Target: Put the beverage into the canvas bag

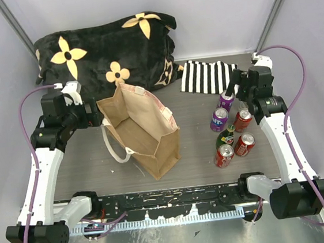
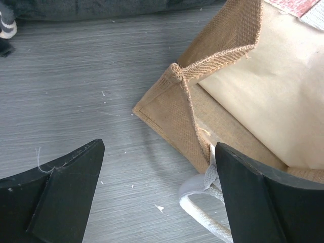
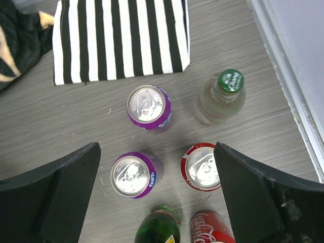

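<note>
The tan canvas bag (image 1: 142, 129) stands open in the middle of the table, its white handle (image 1: 116, 149) hanging on its left. In the left wrist view the bag's corner (image 2: 177, 109) and handle (image 2: 202, 208) lie just ahead. My left gripper (image 2: 159, 197) is open and empty beside the bag's left rim (image 1: 95, 118), its right finger (image 2: 268, 197) next to the handle. My right gripper (image 3: 157, 197) is open and empty above the drinks (image 1: 237, 87). Below it stand a purple Fanta can (image 3: 133, 175), a second purple can (image 3: 148, 106) and a red can (image 3: 201, 167).
A green bottle (image 3: 158, 228), a Coca-Cola can (image 3: 211, 229) and a clear bottle with a green cap (image 3: 221, 98) stand in the same cluster. A black-and-white striped cloth (image 1: 206, 77) lies behind the drinks. A black flowered blanket (image 1: 108, 49) fills the back left.
</note>
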Controlling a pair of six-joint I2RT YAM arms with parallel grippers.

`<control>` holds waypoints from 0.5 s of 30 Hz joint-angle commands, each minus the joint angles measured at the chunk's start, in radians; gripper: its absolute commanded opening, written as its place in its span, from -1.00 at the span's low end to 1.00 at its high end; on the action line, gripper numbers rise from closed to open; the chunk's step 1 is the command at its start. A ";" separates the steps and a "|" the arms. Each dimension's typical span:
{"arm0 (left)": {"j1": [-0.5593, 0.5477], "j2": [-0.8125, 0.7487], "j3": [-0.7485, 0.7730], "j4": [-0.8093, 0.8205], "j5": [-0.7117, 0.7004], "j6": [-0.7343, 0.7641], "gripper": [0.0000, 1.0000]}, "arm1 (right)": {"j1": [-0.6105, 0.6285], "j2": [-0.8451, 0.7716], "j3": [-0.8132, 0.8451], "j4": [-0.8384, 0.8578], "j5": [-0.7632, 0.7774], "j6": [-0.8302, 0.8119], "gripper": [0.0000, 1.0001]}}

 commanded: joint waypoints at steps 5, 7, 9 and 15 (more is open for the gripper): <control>0.003 -0.022 0.001 0.010 0.048 0.004 0.96 | -0.007 -0.096 0.024 0.105 0.072 0.031 1.00; 0.003 -0.021 0.021 -0.006 0.047 0.005 0.96 | -0.007 -0.099 0.043 0.112 0.035 0.008 0.99; 0.004 -0.015 0.056 -0.038 0.033 0.001 0.96 | -0.008 -0.092 0.069 0.101 0.026 0.001 0.96; 0.020 0.040 0.171 -0.248 -0.074 -0.139 0.96 | -0.009 -0.007 0.197 -0.007 0.064 -0.003 0.88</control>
